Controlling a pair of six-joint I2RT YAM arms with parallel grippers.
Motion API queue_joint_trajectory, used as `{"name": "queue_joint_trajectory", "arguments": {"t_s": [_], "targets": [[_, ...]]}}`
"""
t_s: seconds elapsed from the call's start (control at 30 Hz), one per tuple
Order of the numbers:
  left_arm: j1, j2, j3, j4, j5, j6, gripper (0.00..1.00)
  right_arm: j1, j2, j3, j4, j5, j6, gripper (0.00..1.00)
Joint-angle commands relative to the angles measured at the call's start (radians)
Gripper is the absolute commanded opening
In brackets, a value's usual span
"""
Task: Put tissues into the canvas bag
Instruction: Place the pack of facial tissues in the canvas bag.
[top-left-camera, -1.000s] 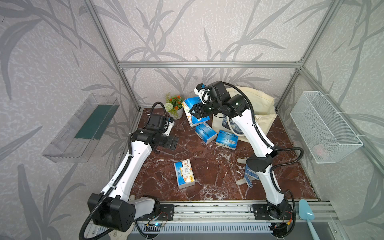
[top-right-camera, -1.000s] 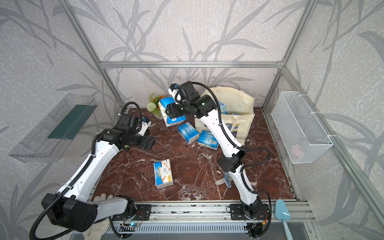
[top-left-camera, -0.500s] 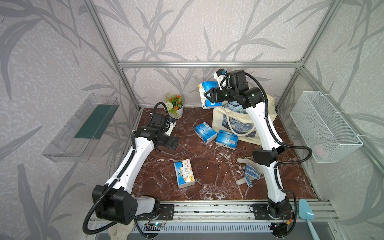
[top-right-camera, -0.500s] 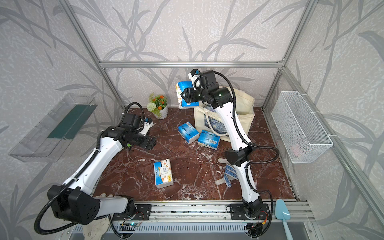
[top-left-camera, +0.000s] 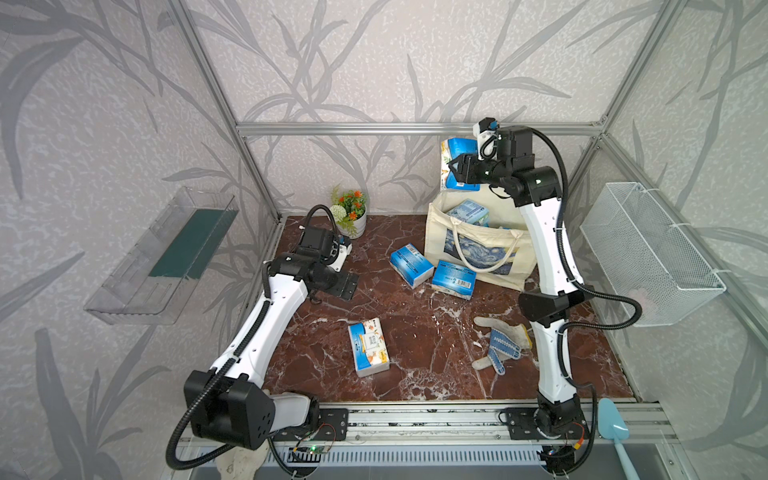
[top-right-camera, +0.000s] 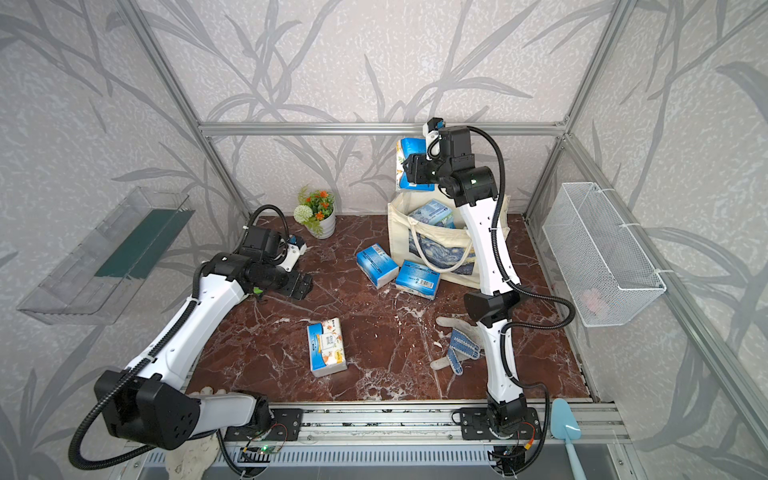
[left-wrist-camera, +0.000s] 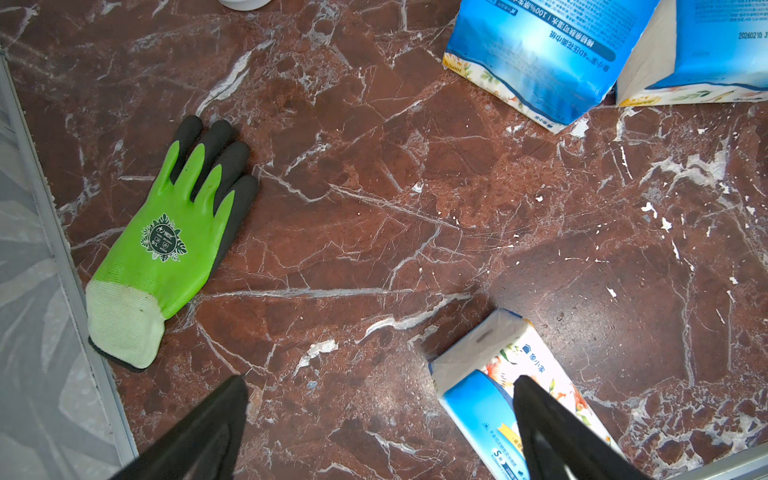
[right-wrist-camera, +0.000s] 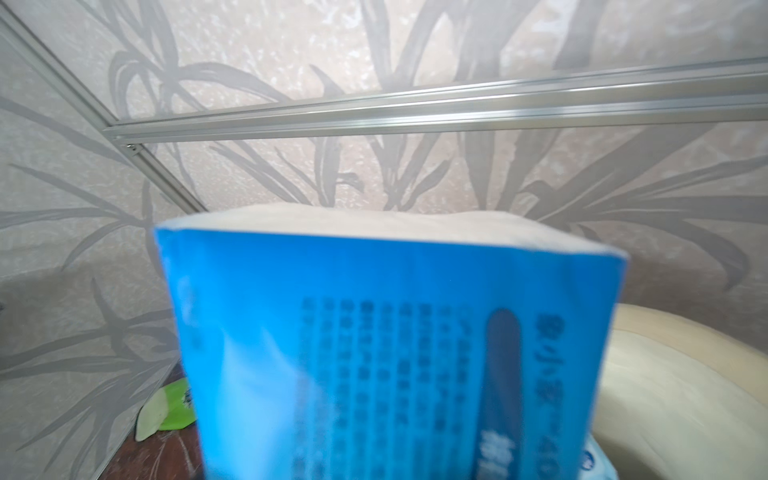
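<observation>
The cream canvas bag (top-left-camera: 478, 253) (top-right-camera: 436, 253) with the blue swirl print stands open at the back right, one tissue pack (top-left-camera: 467, 212) (top-right-camera: 430, 212) showing in its mouth. My right gripper (top-left-camera: 456, 170) (top-right-camera: 409, 168) is shut on a blue tissue pack (top-left-camera: 457, 149) (top-right-camera: 409, 147), held high over the bag's back left rim. That pack (right-wrist-camera: 395, 353) fills the right wrist view and hides the fingers. Two packs (top-left-camera: 411, 266) (top-left-camera: 454, 279) lie by the bag's front. A third pack (top-left-camera: 369, 347) (left-wrist-camera: 478, 399) lies at the front left of the table. My left gripper (top-left-camera: 345, 284) (left-wrist-camera: 378, 386) hangs open and empty over the left of the table.
A green glove (left-wrist-camera: 166, 237) lies by the left edge under the left arm. A dotted glove (top-left-camera: 500, 345) lies beside the right arm's base link. A flower pot (top-left-camera: 351, 212) stands at the back. On the walls hang a wire basket (top-left-camera: 648, 253) and a clear shelf (top-left-camera: 166, 253).
The right arm has carried its pack up and to the right, from near the flower pot to above the bag. The left arm has barely shifted.
</observation>
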Motion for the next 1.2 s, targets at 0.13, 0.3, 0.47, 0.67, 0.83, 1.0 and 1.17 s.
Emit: {"name": "queue_joint_trajectory", "arguments": {"t_s": [0.13,0.3,0.47,0.67,0.83,1.0,1.17], "targets": [[0.005,-0.005,-0.005,-0.01,0.021,0.01,0.97,-0.022,-0.01,-0.047,-0.081,0.103,-0.05,0.66],[0.005,-0.009,-0.008,-0.009,0.025,0.01,0.97,-0.023,-0.01,-0.144,-0.088,0.109,-0.045,0.67],[0.005,-0.017,-0.013,-0.008,0.027,0.01,0.97,-0.022,-0.009,-0.221,-0.081,0.114,-0.031,0.68],[0.005,-0.019,-0.019,-0.008,0.033,0.013,0.97,-0.023,-0.011,-0.282,-0.093,0.151,-0.006,0.68],[0.005,-0.019,-0.019,-0.009,0.049,0.019,0.97,-0.024,0.002,-0.286,-0.122,0.162,0.011,0.73],[0.005,-0.015,-0.014,-0.014,0.06,0.022,0.97,-0.023,0.012,-0.288,-0.139,0.166,0.018,0.76],[0.005,-0.018,-0.019,-0.014,0.063,0.022,0.97,-0.027,0.0,-0.293,-0.17,0.243,0.032,0.82]]}}
